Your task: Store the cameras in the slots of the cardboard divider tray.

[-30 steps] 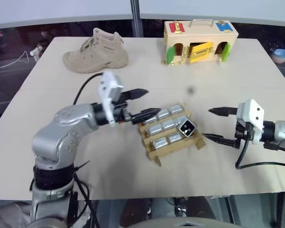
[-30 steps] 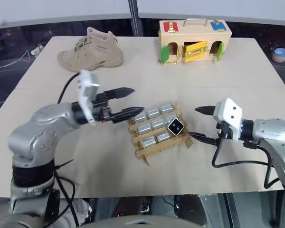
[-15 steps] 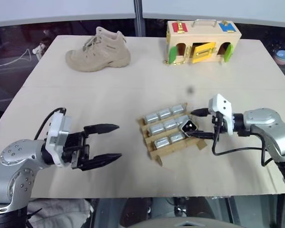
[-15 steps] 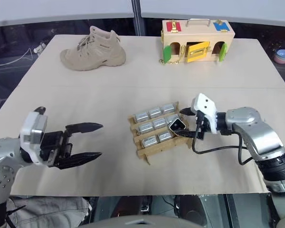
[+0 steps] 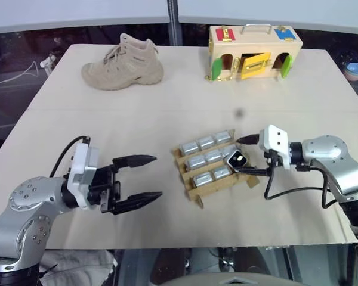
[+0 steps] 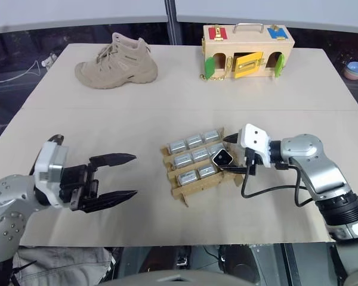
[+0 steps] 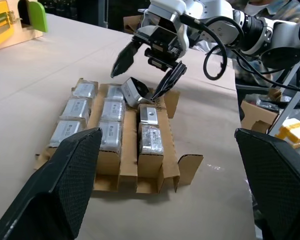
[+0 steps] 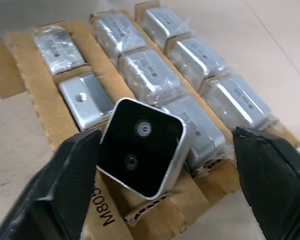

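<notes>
Looking down from my head, my left hand point(image 5: 137, 179) hovers low over the bench point(image 5: 167, 113), well to the left of the cardboard divider tray point(image 5: 216, 189), its two black fingers spread wide with nothing between them. The tray lies near the middle of the bench, turned at an angle, with silver-grey cameras point(image 5: 205, 143) lying flat in its slots. My right hand point(image 5: 241, 156) sits at the tray's right edge, its fingers on either side of one tilted camera point(image 5: 235, 159) that stands black face up at the right end of the front row. The fingers stand just beside it, but I cannot tell whether they press it. At the far side of the bench are a tan boot point(image 5: 123, 63) and a pale wooden box with coloured doors point(image 5: 253, 51).

Along my left hand's own fingers point(image 7: 65, 170), which stand far apart and empty, I see the tray point(image 7: 160, 172) and, beyond it, my right hand point(image 7: 145, 65) with one fingertip against the tilted camera point(image 7: 134, 91).

From my right wrist, the tilted camera point(image 8: 142, 146) sits between my two fingers point(image 8: 65, 185), black face toward me, leaning on the cardboard point(image 8: 40, 107). Behind it, the wrapped cameras point(image 8: 140, 70) lie in rows.
</notes>
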`<state>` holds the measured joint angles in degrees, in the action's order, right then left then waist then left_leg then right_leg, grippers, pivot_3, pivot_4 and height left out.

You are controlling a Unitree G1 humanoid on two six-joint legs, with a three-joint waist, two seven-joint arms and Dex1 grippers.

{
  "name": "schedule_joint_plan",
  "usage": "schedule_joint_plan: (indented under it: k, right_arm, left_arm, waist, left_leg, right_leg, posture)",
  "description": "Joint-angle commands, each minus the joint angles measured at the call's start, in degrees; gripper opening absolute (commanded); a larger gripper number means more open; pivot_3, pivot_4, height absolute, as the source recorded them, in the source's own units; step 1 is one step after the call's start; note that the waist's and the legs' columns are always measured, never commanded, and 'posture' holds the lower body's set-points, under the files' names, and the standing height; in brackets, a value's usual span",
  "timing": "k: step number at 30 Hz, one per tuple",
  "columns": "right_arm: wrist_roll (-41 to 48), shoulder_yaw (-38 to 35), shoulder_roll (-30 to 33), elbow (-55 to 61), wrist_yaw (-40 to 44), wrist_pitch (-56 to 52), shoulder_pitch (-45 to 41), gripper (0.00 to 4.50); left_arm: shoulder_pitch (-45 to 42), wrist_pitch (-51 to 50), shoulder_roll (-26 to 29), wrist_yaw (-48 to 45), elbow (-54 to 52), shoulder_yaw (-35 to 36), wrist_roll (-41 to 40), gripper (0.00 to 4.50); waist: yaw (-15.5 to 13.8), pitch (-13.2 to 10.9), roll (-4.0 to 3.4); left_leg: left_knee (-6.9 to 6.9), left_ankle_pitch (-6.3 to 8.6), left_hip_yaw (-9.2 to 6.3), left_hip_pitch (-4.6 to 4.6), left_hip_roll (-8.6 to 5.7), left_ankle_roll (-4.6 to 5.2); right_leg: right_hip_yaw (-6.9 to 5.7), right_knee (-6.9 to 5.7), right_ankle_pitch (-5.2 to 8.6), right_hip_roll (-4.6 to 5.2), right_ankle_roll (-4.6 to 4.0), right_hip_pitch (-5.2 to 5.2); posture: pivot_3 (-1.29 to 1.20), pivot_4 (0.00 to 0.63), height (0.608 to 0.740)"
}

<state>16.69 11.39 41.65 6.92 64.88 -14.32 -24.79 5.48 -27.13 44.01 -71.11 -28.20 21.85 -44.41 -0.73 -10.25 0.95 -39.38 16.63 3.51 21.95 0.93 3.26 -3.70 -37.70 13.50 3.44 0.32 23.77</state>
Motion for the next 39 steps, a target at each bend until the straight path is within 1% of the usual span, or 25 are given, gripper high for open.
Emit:
schedule_joint_plan:
  k: [1, 2, 10, 16, 22, 26, 29, 34, 36, 39]
  right_arm:
    - [0.46, -1.37, 0.59, 2.1, 1.25, 1.11, 0.54, 2.46]
    - [0.47, -1.4, 0.71, 2.23, 1.42, 1.09, 0.73, 1.93]
    - [-0.01, -1.7, 1.09, 2.19, 1.84, 1.68, 1.9, 1.93]
    - [4.5, -3.24, 2.63, 4.98, 5.75, -0.01, 2.94, 1.93]
    - [4.66, -4.28, 3.69, 5.6, 7.03, 0.48, 3.59, 1.93]
    - [3.31, -4.43, 4.13, 5.37, 6.95, 2.15, 3.69, 1.93]
    - [0.02, -4.06, 3.38, 3.42, 4.23, 4.29, 3.07, 1.93]
    - [1.84, -3.12, 3.06, 2.37, 4.09, -5.02, 0.26, 1.93]
    - [2.76, -2.8, 3.19, 2.41, 5.16, -7.47, -0.7, 1.93]
    - [2.79, -2.69, 2.48, 2.59, 3.7, -10.94, -1.62, 1.93]
  left_arm:
    - [-0.47, 1.24, 0.36, 0.66, -1.46, -0.29, -0.8, 4.46]
    - [-0.56, 1.3, 0.41, 0.71, -1.38, -0.44, -0.74, 4.46]
    - [-0.79, 1.62, 0.47, 1.54, -1.58, -1.58, -0.57, 4.46]
    - [-0.69, 1.85, 0.32, 2.28, -2.0, -2.14, -0.66, 4.46]
    - [-0.59, 2.29, 0.28, 2.84, -2.03, -2.69, -0.58, 4.46]
    - [-0.51, 2.41, 0.26, 3.1, -2.14, -3.07, -0.55, 4.46]
    - [-0.37, 2.43, 0.2, 3.39, -2.23, -3.24, -0.69, 4.46]
    - [0.24, 2.65, 0.12, 3.77, -2.69, -3.58, -0.9, 4.46]
    - [0.52, 2.64, 0.12, 3.97, -2.95, -3.54, -1.08, 4.46]
    - [1.01, 2.69, 0.06, 4.33, -3.39, -3.48, -1.21, 4.46]
  waist:
    - [0.0, 0.0, 0.0]
    - [0.0, 0.0, 0.0]
    - [0.03, 0.0, 0.0]
    - [-0.01, 0.0, 0.0]
    - [0.04, 0.0, 0.0]
    - [0.05, 0.0, 0.0]
    - [0.05, 0.0, 0.0]
    - [0.05, 0.0, 0.0]
    - [0.02, 0.0, 0.0]
    - [0.02, 0.0, 0.0]
  left_leg:
    - [0.0, 0.0, 0.0, 0.0, 0.0, 0.0]
    - [0.0, 0.0, 0.0, -0.01, 0.0, 0.0]
    - [0.01, 0.0, 0.0, -0.02, 0.0, 0.0]
    - [0.02, 0.0, 0.0, -0.01, 0.0, 0.0]
    - [0.06, 0.0, -0.01, -0.03, 0.01, 0.0]
    - [0.06, 0.0, 0.0, -0.02, 0.01, 0.0]
    - [0.06, 0.0, -0.01, -0.02, 0.01, 0.0]
    - [0.05, 0.0, 0.0, -0.02, 0.01, 0.0]
    - [0.05, 0.0, -0.01, -0.02, 0.01, 0.0]
    - [0.06, 0.01, -0.03, -0.01, 0.01, 0.0]
  right_leg:
    - [0.0, 0.0, 0.0, 0.0, 0.0, 0.0]
    - [0.0, 0.0, 0.0, 0.0, 0.0, 0.0]
    - [0.0, 0.0, 0.0, 0.0, 0.0, -0.01]
    - [-0.01, 0.02, 0.0, 0.01, -0.01, -0.01]
    - [-0.01, 0.02, 0.01, 0.01, -0.01, -0.01]
    - [-0.01, 0.02, 0.01, 0.02, -0.01, -0.01]
    - [-0.01, 0.02, 0.01, 0.02, -0.01, 0.0]
    - [-0.01, 0.02, 0.01, 0.03, -0.01, 0.0]
    - [-0.02, 0.02, 0.01, 0.04, -0.02, 0.0]
    - [-0.04, 0.02, 0.01, 0.05, -0.03, 0.0]
  posture:
    - [0.0, 0.15, 0.74]
    - [0.0, 0.15, 0.74]
    - [0.0, 0.15, 0.74]
    - [0.0, 0.15, 0.74]
    - [0.0, 0.15, 0.74]
    - [0.0, 0.15, 0.74]
    - [0.0, 0.15, 0.74]
    - [0.0, 0.15, 0.74]
    - [0.0, 0.15, 0.74]
    - [0.0, 0.15, 0.74]
